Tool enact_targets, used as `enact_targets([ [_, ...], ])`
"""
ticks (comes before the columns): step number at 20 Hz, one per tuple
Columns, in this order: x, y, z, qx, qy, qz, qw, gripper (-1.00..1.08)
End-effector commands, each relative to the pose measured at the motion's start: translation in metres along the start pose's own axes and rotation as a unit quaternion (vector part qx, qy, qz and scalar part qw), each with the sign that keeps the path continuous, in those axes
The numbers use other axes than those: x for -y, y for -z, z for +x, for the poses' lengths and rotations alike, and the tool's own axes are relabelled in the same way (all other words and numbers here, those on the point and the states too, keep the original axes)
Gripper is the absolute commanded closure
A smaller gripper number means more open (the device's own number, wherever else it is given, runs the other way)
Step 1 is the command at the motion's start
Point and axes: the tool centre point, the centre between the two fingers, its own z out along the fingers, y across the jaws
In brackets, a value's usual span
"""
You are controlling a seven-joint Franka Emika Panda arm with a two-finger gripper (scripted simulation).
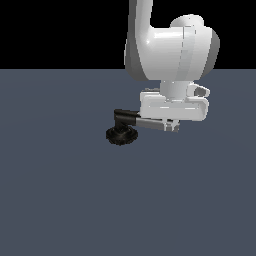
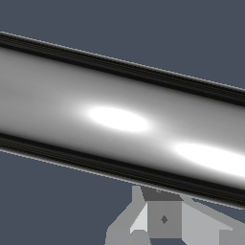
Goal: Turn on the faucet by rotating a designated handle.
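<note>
The faucet (image 1: pixel 121 131) stands mid-floor on a round black ribbed base, with a short black elbow on top. Its handle (image 1: pixel 152 123), a shiny silver-grey bar, runs from the elbow toward the exterior view's right. My gripper (image 1: pixel 172 128) hangs from the white hand right over the bar's free end, its fingers down beside the bar. In the wrist view the handle (image 2: pixel 119 119) fills the picture at very close range. The grey fingers (image 2: pixel 164 219) bunch together just past it and look shut, with nothing between them. The fingertips are partly hidden by the bar.
A flat dark blue-grey floor (image 1: pixel 60 200) spreads all around the faucet. The large white arm (image 1: pixel 170 45) rises above and behind the handle's free end.
</note>
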Motion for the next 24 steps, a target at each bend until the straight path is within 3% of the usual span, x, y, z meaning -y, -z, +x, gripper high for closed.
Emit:
enact_targets([
  [1, -0.022, -0.005, 0.004, 0.003, -0.012, -0.002, 0.9999, 1.08],
  [5, -0.030, -0.006, 0.011, 0.004, -0.013, -0.002, 0.9999, 1.08],
  [6, -0.016, 0.000, 0.012, 0.000, -0.004, -0.001, 1.0000, 1.08],
  [24, -0.017, -0.002, 0.065, 0.001, -0.007, -0.001, 1.0000, 1.08],
])
